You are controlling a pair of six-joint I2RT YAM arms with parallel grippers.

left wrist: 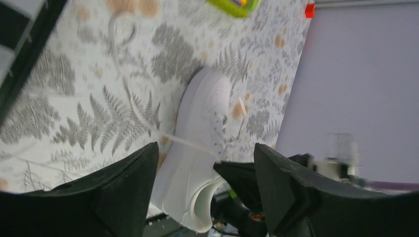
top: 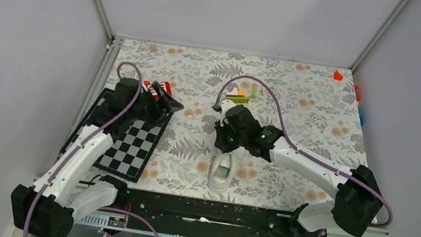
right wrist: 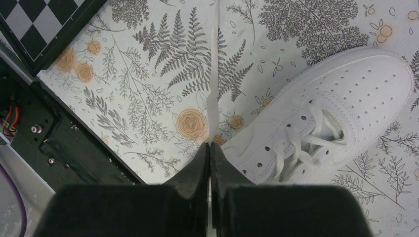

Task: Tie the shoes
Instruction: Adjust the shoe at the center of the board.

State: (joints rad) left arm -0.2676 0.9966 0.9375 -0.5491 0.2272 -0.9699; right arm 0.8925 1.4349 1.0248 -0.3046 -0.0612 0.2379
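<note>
A white lace is pinched tight in the right pincer, just beside the sneaker; the left pincer is held wide, empty.

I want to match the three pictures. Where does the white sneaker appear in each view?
Top external: the white sneaker lies at the centre, slightly below the middle.
Left wrist: the sneaker fills the centre, toe pointing up.
Right wrist: the sneaker takes the right half, toe toward the upper right.
Shared landmark: the chessboard, left of the sneaker from above, sits in the upper-left corner of both wrist views.
</note>
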